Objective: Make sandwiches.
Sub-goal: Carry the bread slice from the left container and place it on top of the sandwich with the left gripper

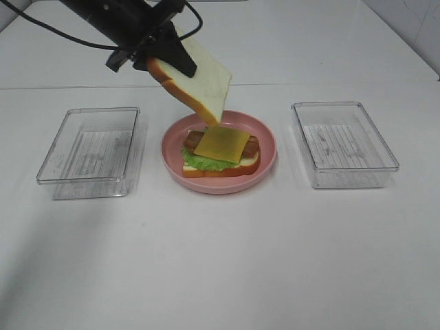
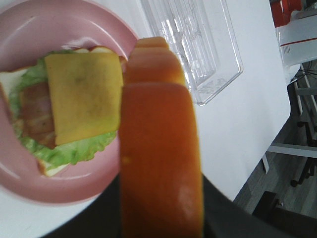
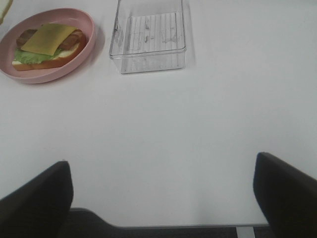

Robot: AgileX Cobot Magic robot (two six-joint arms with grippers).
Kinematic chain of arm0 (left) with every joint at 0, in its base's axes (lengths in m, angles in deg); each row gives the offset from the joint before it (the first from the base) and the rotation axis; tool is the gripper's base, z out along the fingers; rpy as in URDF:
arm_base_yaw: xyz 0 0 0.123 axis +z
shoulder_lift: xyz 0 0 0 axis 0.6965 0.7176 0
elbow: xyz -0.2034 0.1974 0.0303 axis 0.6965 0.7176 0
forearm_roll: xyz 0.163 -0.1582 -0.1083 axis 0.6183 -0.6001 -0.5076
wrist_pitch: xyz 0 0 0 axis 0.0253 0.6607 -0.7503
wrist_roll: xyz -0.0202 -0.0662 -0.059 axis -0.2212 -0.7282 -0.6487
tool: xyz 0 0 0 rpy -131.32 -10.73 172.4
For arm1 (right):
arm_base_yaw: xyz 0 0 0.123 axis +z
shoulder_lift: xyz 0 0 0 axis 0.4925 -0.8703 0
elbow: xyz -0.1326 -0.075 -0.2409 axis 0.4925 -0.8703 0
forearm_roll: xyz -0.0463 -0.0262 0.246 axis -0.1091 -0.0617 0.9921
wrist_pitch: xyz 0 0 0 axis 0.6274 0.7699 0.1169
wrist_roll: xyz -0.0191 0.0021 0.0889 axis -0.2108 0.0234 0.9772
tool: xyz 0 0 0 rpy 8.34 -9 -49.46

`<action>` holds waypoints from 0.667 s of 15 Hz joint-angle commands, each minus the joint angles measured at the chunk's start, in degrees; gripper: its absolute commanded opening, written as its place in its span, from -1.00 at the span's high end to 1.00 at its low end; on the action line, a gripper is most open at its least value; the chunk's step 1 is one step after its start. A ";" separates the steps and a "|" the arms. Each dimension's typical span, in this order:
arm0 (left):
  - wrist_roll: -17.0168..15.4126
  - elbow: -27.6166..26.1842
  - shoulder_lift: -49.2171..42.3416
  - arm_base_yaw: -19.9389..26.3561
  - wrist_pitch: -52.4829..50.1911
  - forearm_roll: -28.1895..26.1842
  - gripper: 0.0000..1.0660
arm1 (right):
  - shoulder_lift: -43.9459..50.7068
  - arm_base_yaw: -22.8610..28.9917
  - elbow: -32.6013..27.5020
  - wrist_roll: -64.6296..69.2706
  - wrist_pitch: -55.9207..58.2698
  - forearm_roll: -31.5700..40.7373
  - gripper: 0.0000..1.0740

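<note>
Your left gripper [image 1: 168, 58] is clamped on the top slice [image 1: 199, 86], which hangs tilted above the far-left rim of the plate [image 1: 265, 161]; its long axis slopes down toward the right, crust edge lowest. The slice is white, soft-looking, with an orange-brown crust. On the pink round plate lies the open stack: bottom slice [image 1: 227, 170], ruffled green lettuce [image 1: 199, 160], brown meat strip [image 1: 251, 146], flat yellow cheese square [image 1: 221, 144]. Your left arm reaches in from the far left, angled downward. Your right gripper [image 3: 163, 198] hovers over bare table, jaws wide, holding nothing. A clear ribbed tray [image 1: 89, 151] sits left of the plate, another [image 1: 344, 144] right.
</note>
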 commanded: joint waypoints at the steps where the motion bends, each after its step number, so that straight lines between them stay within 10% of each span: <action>1: -1.49 0.23 2.12 -2.81 -6.36 -2.81 1.00 | 1.55 -0.17 -0.23 -0.23 -0.46 -0.06 -0.75; 10: -3.90 0.23 8.08 -4.87 -10.49 -3.44 1.00 | 1.49 -0.17 -0.23 -0.23 -0.46 0.00 -0.75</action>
